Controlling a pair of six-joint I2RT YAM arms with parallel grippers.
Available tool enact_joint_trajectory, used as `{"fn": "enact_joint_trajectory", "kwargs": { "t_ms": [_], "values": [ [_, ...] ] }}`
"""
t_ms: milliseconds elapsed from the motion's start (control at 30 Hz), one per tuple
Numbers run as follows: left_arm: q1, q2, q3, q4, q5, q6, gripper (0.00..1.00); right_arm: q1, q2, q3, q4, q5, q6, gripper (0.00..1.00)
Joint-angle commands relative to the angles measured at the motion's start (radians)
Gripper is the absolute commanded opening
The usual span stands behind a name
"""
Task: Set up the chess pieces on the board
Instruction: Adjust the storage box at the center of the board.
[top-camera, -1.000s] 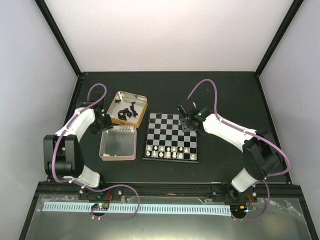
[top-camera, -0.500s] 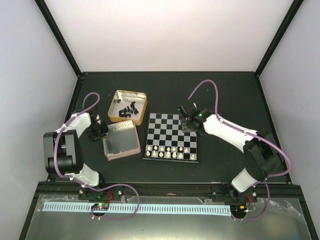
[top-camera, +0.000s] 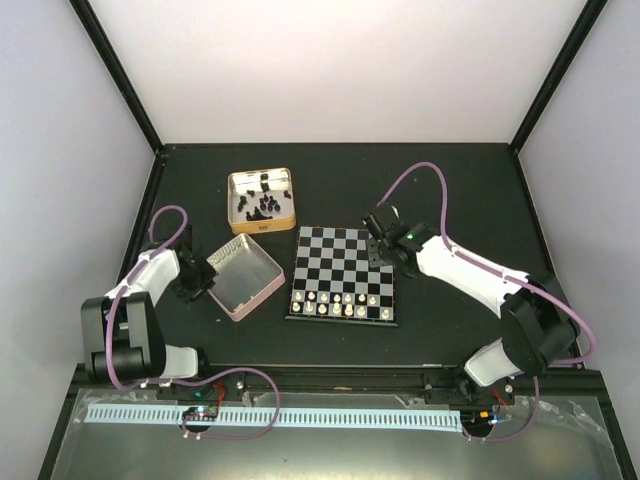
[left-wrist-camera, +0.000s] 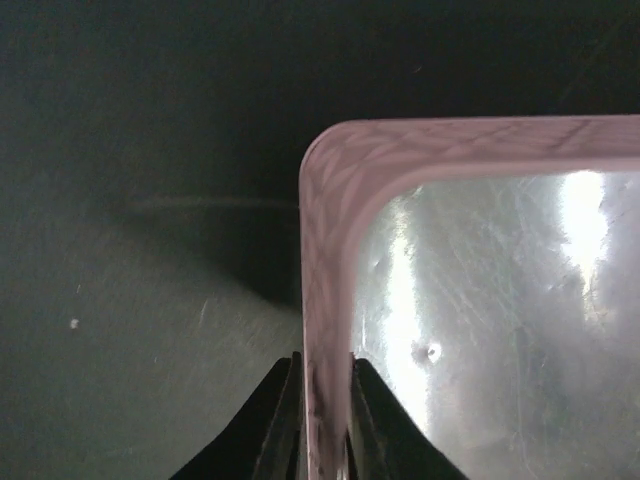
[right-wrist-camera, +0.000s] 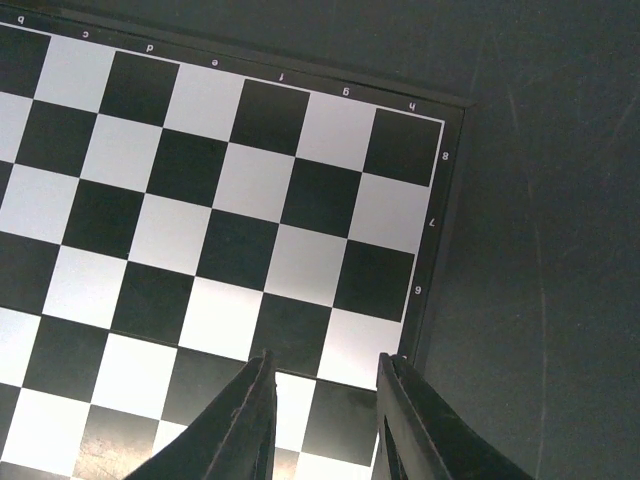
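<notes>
The board (top-camera: 345, 262) lies mid-table, with cream-white chess pieces (top-camera: 340, 300) lined up on its two near rows. Black chess pieces (top-camera: 261, 206) sit in a gold tin (top-camera: 233, 196) behind and to the left of it. My left gripper (top-camera: 200, 281) is shut on the left wall of an empty pink tin (top-camera: 262, 293). In the left wrist view that pink rim (left-wrist-camera: 328, 250) runs between the closed fingers of the left gripper (left-wrist-camera: 325, 368). My right gripper (top-camera: 378, 246) hovers over the board's far right corner. In the right wrist view the right gripper (right-wrist-camera: 326, 362) is open and empty above bare squares of the board (right-wrist-camera: 250, 200).
The pink tin lies turned at an angle, its right corner close to the board's left edge. Pale walls and dark corner posts bound the black table at the back and sides. Purple cables loop above both arms.
My left gripper shut on the pink tin's wall and turned it. The gold tin shifted back and squared up. My right gripper drifted slightly right.
</notes>
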Motion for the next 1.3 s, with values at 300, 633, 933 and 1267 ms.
{"fn": "enact_joint_trajectory", "kwargs": {
  "t_ms": [300, 633, 933, 1267],
  "values": [
    [0.006, -0.061, 0.093, -0.073, -0.094, 0.037, 0.57, -0.005, -0.070, -0.057, 0.060, 0.021, -0.002, 0.29],
    [0.000, 0.127, 0.252, 0.018, 0.091, 0.342, 0.66, -0.006, -0.066, -0.041, 0.056, 0.031, -0.013, 0.29],
    [-0.019, 0.289, 0.338, -0.001, 0.114, 0.430, 0.52, -0.005, -0.068, -0.037, 0.047, 0.023, 0.000, 0.29],
    [-0.019, 0.288, 0.333, -0.082, -0.017, 0.396, 0.30, -0.005, -0.057, -0.023, 0.037, 0.010, 0.012, 0.29]
  ]
}}
